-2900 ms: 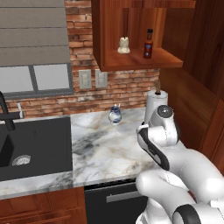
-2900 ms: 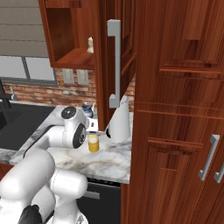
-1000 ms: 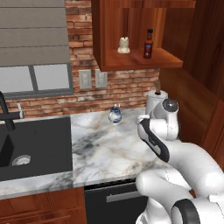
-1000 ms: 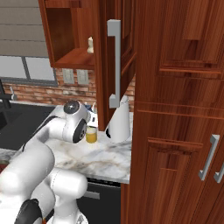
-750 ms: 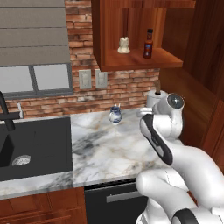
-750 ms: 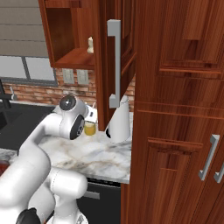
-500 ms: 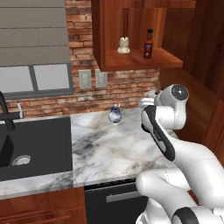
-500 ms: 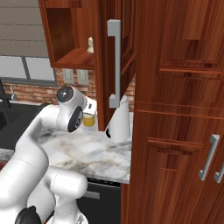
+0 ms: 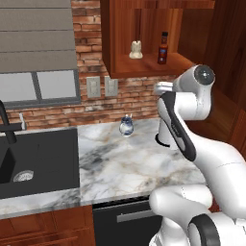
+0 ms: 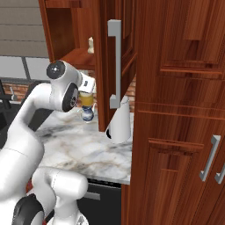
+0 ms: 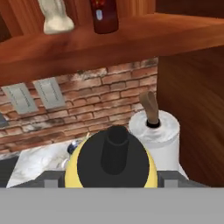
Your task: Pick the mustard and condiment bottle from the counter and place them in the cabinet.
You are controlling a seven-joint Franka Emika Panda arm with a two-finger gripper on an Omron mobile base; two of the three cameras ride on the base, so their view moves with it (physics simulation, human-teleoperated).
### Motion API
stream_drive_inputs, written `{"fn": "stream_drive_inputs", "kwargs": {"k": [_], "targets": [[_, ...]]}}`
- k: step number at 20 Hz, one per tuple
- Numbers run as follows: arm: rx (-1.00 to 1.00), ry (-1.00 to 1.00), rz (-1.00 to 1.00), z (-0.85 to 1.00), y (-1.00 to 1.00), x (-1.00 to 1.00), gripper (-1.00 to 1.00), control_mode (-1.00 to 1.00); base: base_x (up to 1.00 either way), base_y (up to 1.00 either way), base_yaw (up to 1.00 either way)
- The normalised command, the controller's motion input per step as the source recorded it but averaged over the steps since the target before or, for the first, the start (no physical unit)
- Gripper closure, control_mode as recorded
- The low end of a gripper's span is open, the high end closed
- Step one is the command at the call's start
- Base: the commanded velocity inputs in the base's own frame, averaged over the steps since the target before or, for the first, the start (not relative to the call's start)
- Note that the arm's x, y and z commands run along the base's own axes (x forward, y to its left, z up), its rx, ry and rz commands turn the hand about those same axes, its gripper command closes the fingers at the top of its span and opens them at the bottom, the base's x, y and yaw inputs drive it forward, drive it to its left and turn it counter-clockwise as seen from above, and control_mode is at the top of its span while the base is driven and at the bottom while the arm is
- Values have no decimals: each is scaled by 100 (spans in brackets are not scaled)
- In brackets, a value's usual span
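The mustard [image 11: 111, 162], a yellow bottle seen from above with a dark-looking nozzle, sits between my gripper's [image 11: 111, 177] jaws. My gripper is shut on it. From the right base view the mustard [image 10: 86, 100] hangs under my hand above the counter [image 10: 83, 145], just left of the open cabinet door. The condiment bottle [image 9: 163, 48], dark with a red label, stands on the shelf of the cabinet [image 9: 144, 68]. In the hand view the condiment bottle [image 11: 104, 15] is up ahead on that shelf.
A pale figurine [image 9: 136, 49] shares the shelf to the bottle's left. A paper-towel roll [image 11: 155, 130] stands by the wood panel on the right. A small blue-white jar [image 9: 126, 126] sits near the brick wall. The black sink [image 9: 33, 156] lies far left.
My arm has risen and swung up, lifting the mustard off the counter to just below shelf height. The condiment bottle on the shelf has not moved.
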Motion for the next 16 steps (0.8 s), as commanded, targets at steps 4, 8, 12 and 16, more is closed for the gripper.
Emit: {"fn": "stream_drive_inputs", "kwargs": {"k": [4, 8, 12, 16], "targets": [[0, -5, -2, 100, 4, 0, 100, -100, 0, 0, 0], [-1, -3, 0, 98, 15, 0, 100, -100, 0, 0, 0], [-5, -3, 2, 78, 20, 0, 100, -100, 0, 0, 0], [-2, -13, 0, 28, 10, -9, 100, -100, 0, 0, 0]]}}
